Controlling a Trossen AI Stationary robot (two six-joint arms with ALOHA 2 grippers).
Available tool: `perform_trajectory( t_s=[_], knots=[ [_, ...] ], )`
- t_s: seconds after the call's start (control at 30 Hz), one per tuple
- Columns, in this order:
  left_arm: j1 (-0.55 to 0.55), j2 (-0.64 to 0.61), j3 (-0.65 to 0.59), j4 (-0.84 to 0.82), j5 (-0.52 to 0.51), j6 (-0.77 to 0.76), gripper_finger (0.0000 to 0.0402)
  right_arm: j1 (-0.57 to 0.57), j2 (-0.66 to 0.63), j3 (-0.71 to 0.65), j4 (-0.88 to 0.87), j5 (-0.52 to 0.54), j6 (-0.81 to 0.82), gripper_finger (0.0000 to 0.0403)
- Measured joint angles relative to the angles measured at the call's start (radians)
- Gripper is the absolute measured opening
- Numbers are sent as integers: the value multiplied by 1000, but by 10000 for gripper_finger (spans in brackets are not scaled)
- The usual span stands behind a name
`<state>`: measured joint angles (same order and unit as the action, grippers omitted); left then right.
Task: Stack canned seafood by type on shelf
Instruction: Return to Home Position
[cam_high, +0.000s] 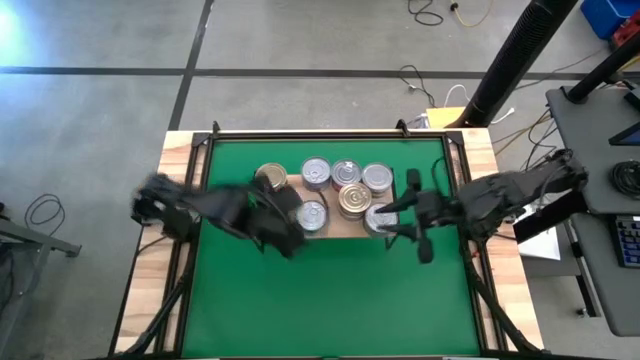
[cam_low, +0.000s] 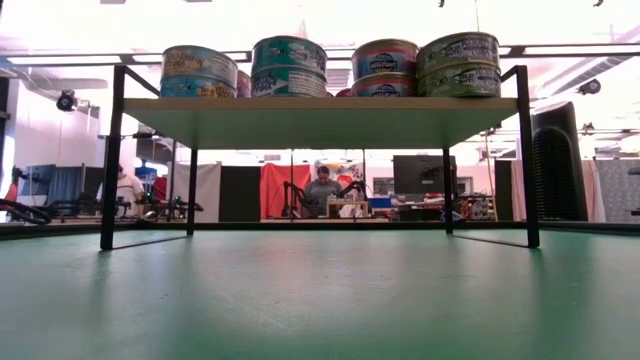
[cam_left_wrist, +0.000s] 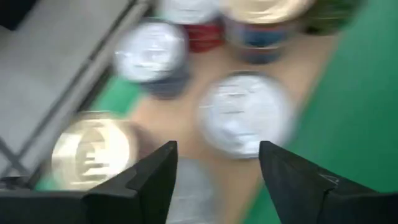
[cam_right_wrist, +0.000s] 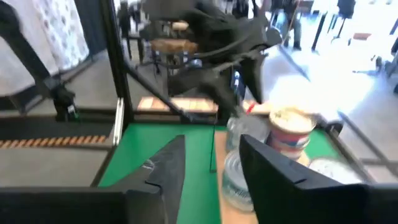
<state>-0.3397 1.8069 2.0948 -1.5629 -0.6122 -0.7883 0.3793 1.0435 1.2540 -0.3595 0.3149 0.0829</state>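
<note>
The light-wood shelf (cam_high: 335, 228) stands on the green mat with several tins on its board. In the high view I see a gold tin (cam_high: 270, 177), silver tins (cam_high: 316, 172) and another gold one (cam_high: 353, 200). In the low view they stand in stacks of two (cam_low: 288, 66) on the board (cam_low: 320, 120). My left gripper (cam_left_wrist: 217, 155) is open above the shelf's left end, over a silver tin (cam_left_wrist: 245, 115). My right gripper (cam_right_wrist: 211, 165) is open at the shelf's right end, beside a silver tin (cam_right_wrist: 236, 177). Neither holds anything.
The green mat (cam_high: 330, 300) lies bare in front of the shelf. Black frame rails (cam_high: 195, 190) run along the mat's sides. The left arm (cam_right_wrist: 211, 37) shows beyond the shelf in the right wrist view. A person (cam_low: 322, 190) sits in the room behind.
</note>
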Motion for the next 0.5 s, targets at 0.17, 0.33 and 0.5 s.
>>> perform_trajectory(
  t_s=[0.17,0.33,0.5],
  knots=[
    [78,-310,-312,119,-25,133,173,-30,-108,0,3,1,-19,84],
    [96,-630,-648,369,-85,362,114,-81,-208,-80,61,2,-22,16],
    [97,-856,-855,382,-232,482,72,-101,-281,-202,51,223,-1,13]
  ],
)
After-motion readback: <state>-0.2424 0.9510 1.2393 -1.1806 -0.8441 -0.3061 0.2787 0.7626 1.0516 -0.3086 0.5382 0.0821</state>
